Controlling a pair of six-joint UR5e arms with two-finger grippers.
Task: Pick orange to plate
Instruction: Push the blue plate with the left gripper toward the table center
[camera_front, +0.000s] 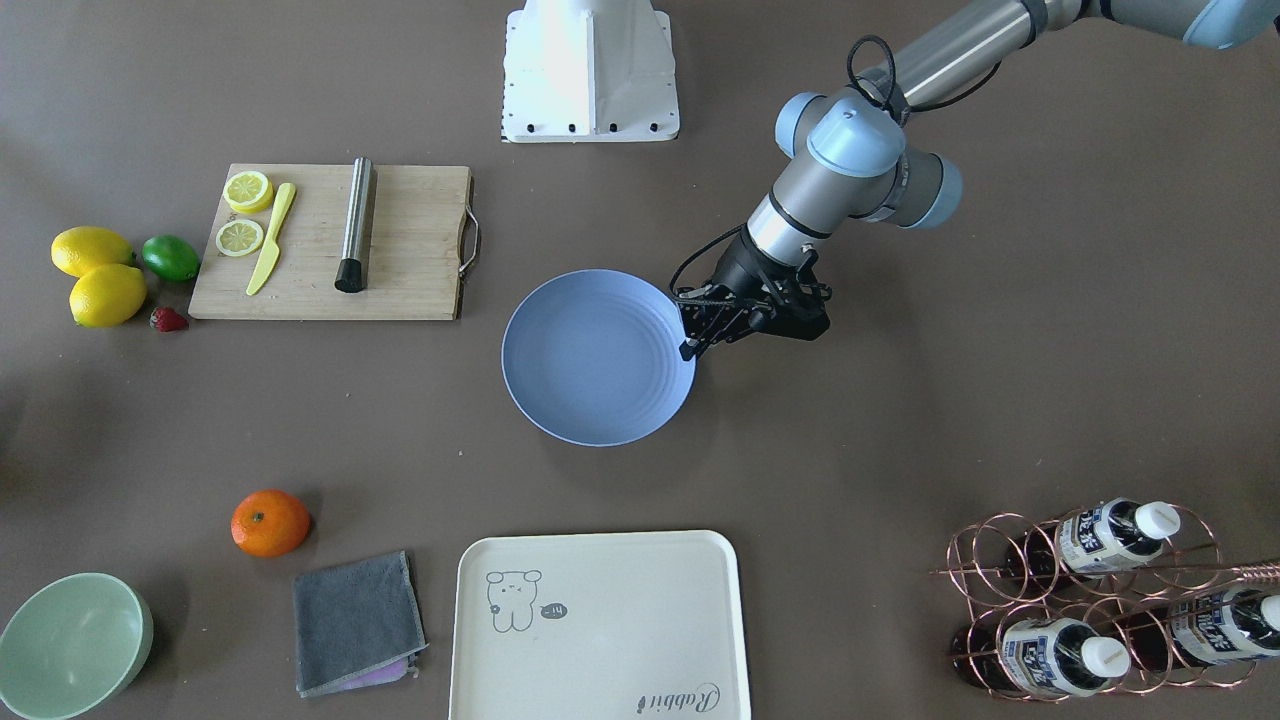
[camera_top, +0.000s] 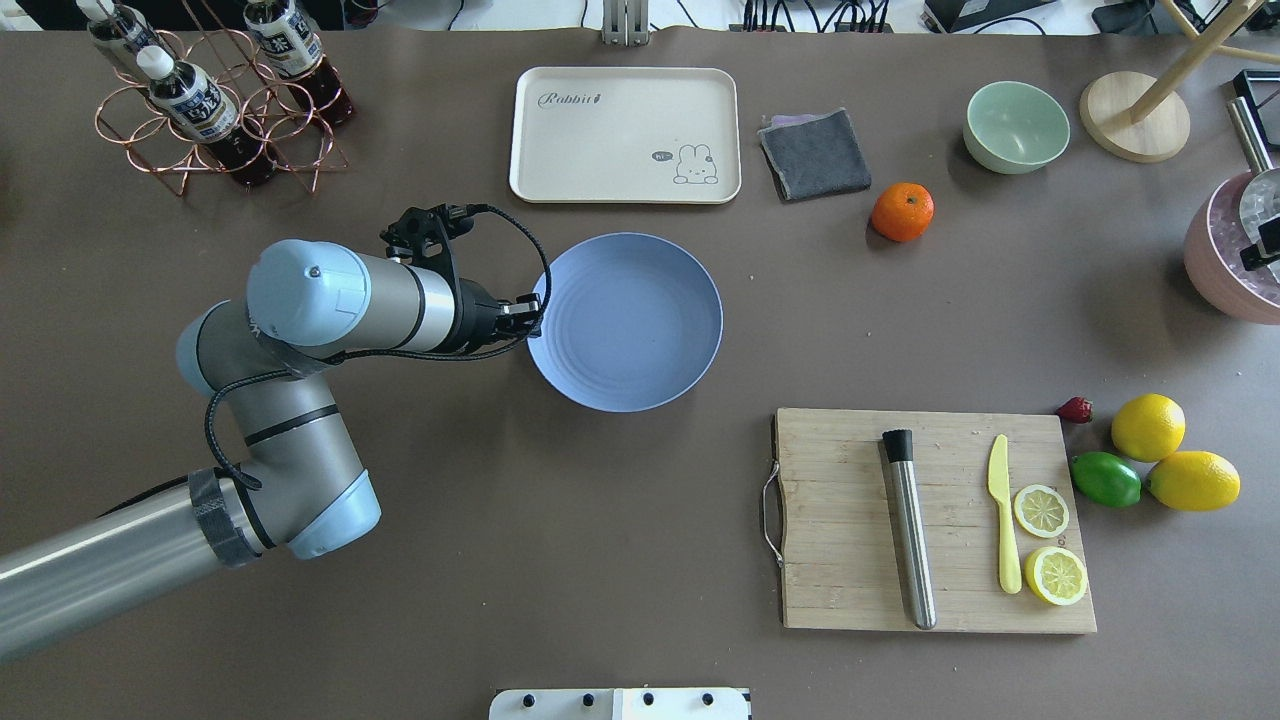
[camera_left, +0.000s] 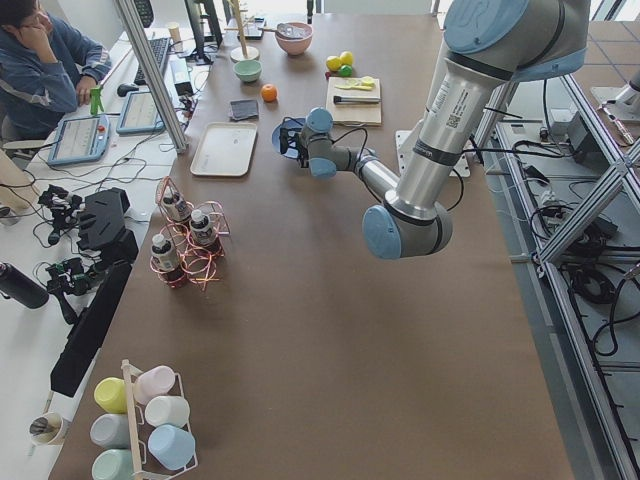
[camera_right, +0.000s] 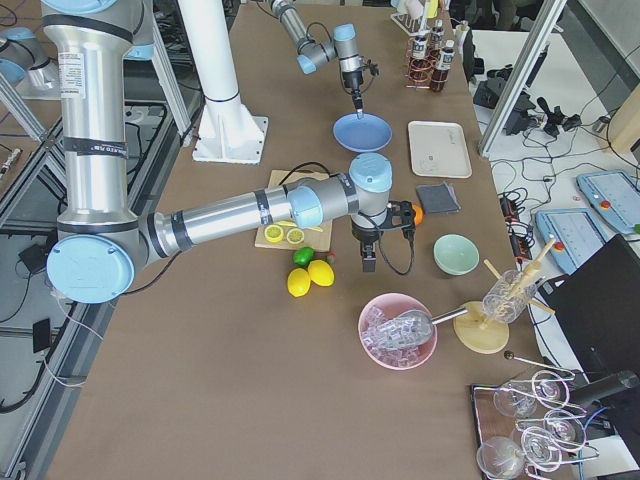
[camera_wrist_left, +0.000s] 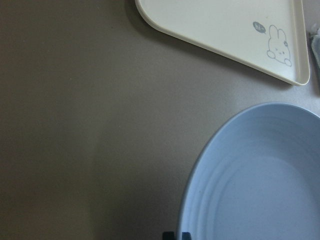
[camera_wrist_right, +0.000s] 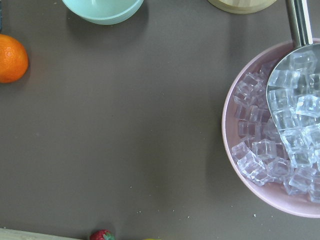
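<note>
The orange (camera_front: 271, 522) (camera_top: 902, 211) rests on the table beside a grey cloth, with nothing holding it; it also shows at the left edge of the right wrist view as the orange (camera_wrist_right: 11, 57). The light-blue plate (camera_front: 598, 357) (camera_top: 625, 320) is held up over mid-table by my left gripper and holds nothing. My left gripper (camera_front: 690, 347) (camera_top: 537, 312) is shut on the plate's rim on my left side. My right gripper (camera_right: 369, 263) hangs high between the orange and a pink bowl; I cannot tell whether it is open or shut.
A cream tray (camera_top: 625, 135), a grey cloth (camera_top: 815, 152) and a green bowl (camera_top: 1016, 125) line the far side. A cutting board (camera_top: 850, 520) with knife, lemon slices and metal cylinder sits near right, with lemons (camera_top: 1148, 427) and a lime beside it. Also present: pink ice bowl (camera_wrist_right: 235, 130), bottle rack (camera_top: 200, 100).
</note>
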